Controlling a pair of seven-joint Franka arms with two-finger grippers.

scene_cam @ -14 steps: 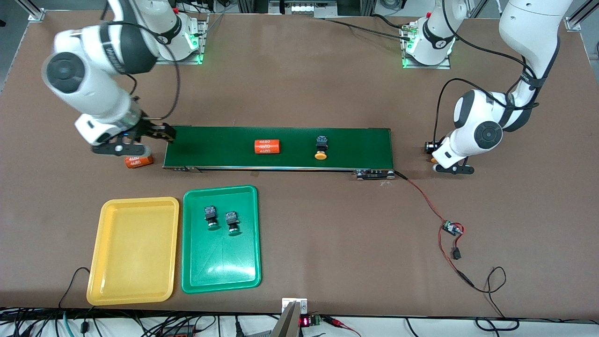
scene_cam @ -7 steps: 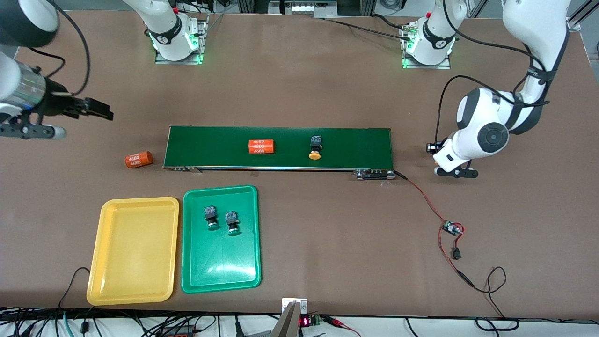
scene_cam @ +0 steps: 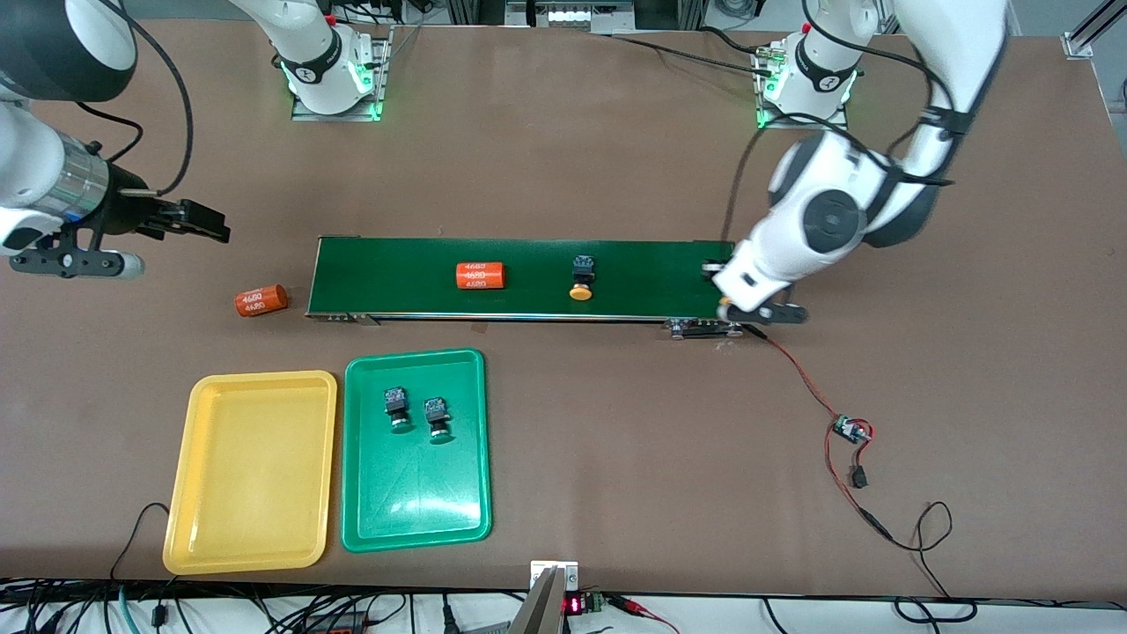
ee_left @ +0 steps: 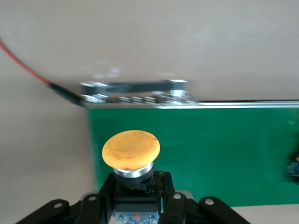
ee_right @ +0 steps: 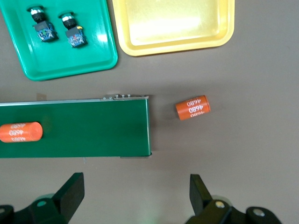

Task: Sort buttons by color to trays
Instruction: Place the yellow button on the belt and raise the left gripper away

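Note:
My left gripper [scene_cam: 724, 292] [ee_left: 135, 198] is shut on the black body of a yellow-capped button [ee_left: 131, 149], over the conveyor belt's [scene_cam: 660, 277] end toward the left arm. A second yellow button [scene_cam: 580, 279] lies on the belt. Two green buttons [scene_cam: 397, 409] [scene_cam: 437, 417] lie in the green tray [scene_cam: 414, 502], with the bare yellow tray [scene_cam: 251, 493] beside it toward the right arm's end. My right gripper [scene_cam: 198, 220] [ee_right: 135, 186] hangs open over bare table off the belt's other end, holding nothing.
One orange "4680" cylinder [scene_cam: 480, 276] rides on the belt and another [scene_cam: 261, 300] lies on the table off the belt's end toward the right arm. A red wire with a small circuit board [scene_cam: 852, 430] trails from the belt toward the front camera.
The left arm has swung from the table beside the belt to over its end, carrying the yellow button. The right arm pulled away from the belt. Cylinder and button on the belt drifted toward the right arm's end.

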